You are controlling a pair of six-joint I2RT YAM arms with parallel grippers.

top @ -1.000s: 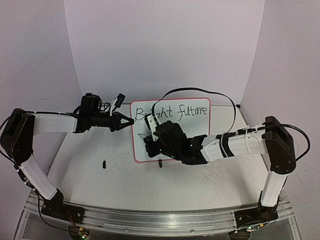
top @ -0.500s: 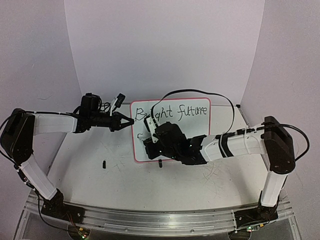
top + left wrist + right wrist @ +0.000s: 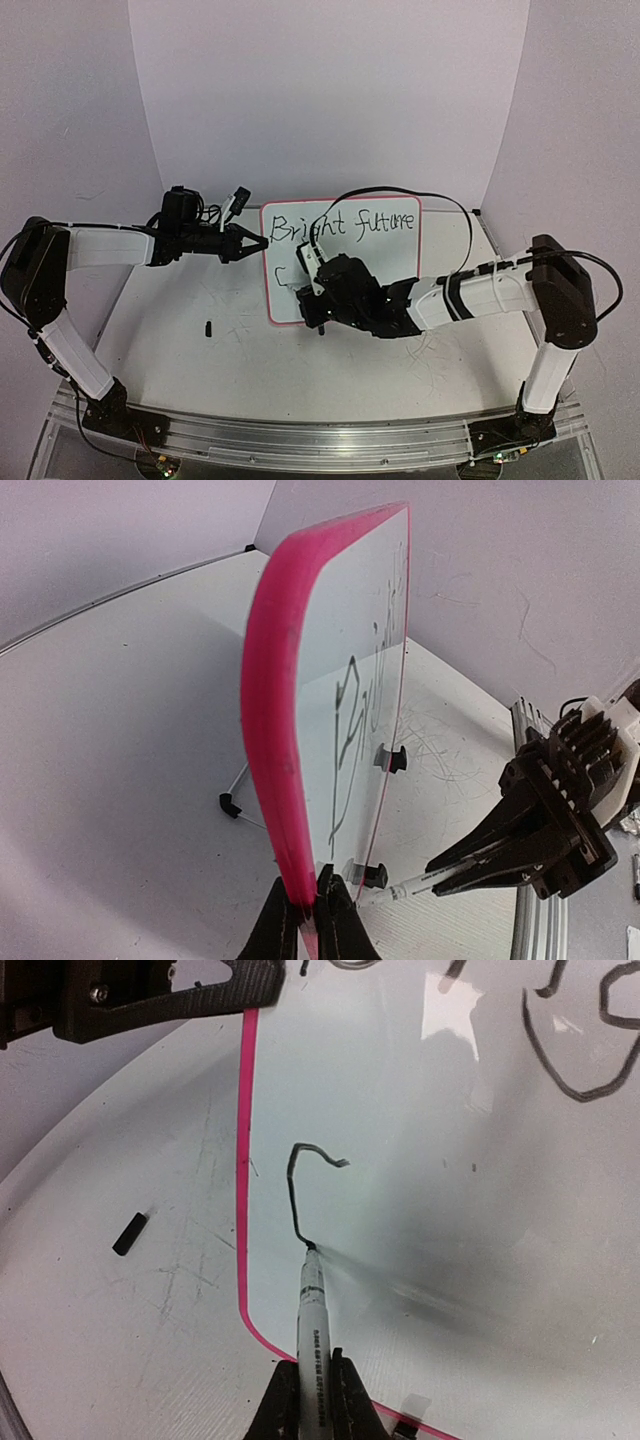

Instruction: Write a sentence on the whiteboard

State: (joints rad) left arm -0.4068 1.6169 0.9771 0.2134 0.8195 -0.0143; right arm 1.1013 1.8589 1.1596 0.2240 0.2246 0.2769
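Note:
The whiteboard (image 3: 395, 262) stands upright mid-table, pink-framed. Its top line reads "Bright future" (image 3: 345, 226); below it at the left, the sentence's second line has only one curved stroke (image 3: 297, 1190). My left gripper (image 3: 262, 242) is shut on the board's left edge; the left wrist view shows the jaws (image 3: 308, 920) pinching the pink frame (image 3: 272, 730). My right gripper (image 3: 312, 1400) is shut on a white marker (image 3: 311, 1310). The marker's tip touches the lower end of that stroke. From above, the right gripper (image 3: 312, 296) covers the board's lower middle.
A small black piece (image 3: 208, 327) lies on the table left of the board. A black clip foot (image 3: 321, 327) stands at the board's lower edge. A black cable (image 3: 400, 195) arcs over the board's top. The tabletop is scuffed with old marks.
My right gripper has moved down and toward the near side with the marker, lengthening the stroke on the second line and uncovering more of "Bright". The left gripper has held still.

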